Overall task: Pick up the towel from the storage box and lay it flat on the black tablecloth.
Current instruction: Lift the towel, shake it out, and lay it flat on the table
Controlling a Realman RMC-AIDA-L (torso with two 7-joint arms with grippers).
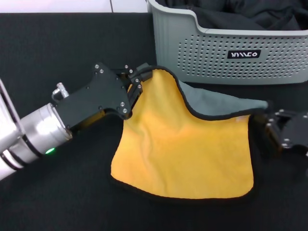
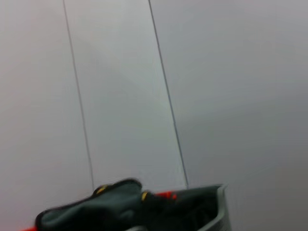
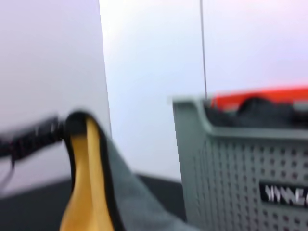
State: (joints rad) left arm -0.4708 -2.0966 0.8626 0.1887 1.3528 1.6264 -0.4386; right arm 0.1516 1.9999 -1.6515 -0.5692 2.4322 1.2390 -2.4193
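yellow-orange fleece faced up as the towel lay spread on the black tablecloth just in front of the storage box, its far edge folded over to show a strip of grey. the left gripper pinched the towel's far left corner, lifted a little off the cloth. the right gripper sat at the towel's far right corner, grasping the cloth.
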